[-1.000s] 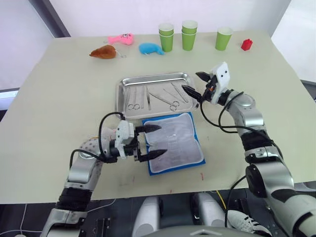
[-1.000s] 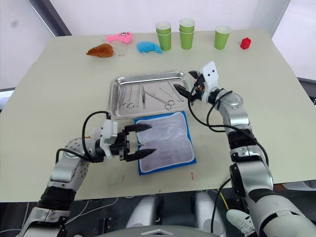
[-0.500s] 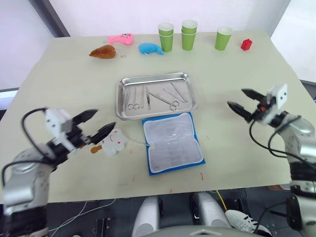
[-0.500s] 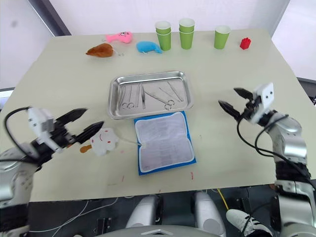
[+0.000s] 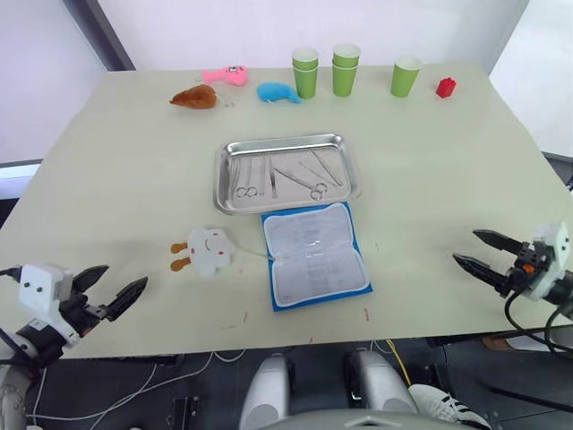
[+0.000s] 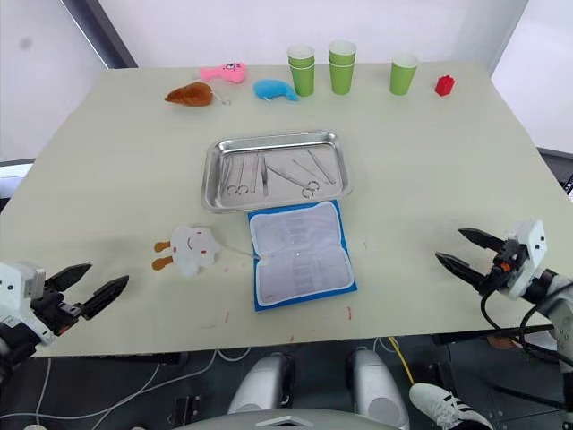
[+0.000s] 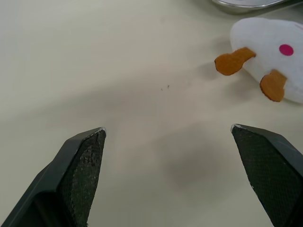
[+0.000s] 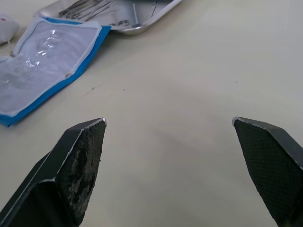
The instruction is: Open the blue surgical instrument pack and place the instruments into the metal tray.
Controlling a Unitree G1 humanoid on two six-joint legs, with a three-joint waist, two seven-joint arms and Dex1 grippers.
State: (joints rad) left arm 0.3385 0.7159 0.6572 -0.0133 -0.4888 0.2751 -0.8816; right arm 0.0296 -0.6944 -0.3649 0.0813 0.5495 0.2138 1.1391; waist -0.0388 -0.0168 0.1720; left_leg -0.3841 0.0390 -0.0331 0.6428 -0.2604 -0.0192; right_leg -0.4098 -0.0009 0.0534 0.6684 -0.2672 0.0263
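table [image 5: 116, 179] was the biggest thing, then the metal tray [image 5: 220, 184] sat mid-table with the instruments [image 5: 277, 176] lying inside it: ring-handled scissors, forceps and slim handles spread across the floor of it. i judged the transfer done or very near it. the blue surgical instrument pack [image 5: 316, 258] lay open flat just on my side of the tray, touching or almost touching its near rim, pale lining up, and i couldn't see any tool left in it, though the lining was too fine to read. it looked soft and floppy, light, would fold if lifted by one corner; i'd have pinched an edge of the blue border. the instruments looked stiff, thin, slippery on steel, best pinched across the shank. a white plush toy [image 5: 206, 252] lay left of the pack, a thin cord running to it. green cups [image 5: 345, 68], small toys and a red block [image 5: 445, 86] lined the far edge. left gripper [image 5: 107, 291] hung off the near left corner, fingers spread wide, holding nothing. right gripper [image 5: 483, 253] sat off the near right side, well apart from the pack, likewise wide and empty.
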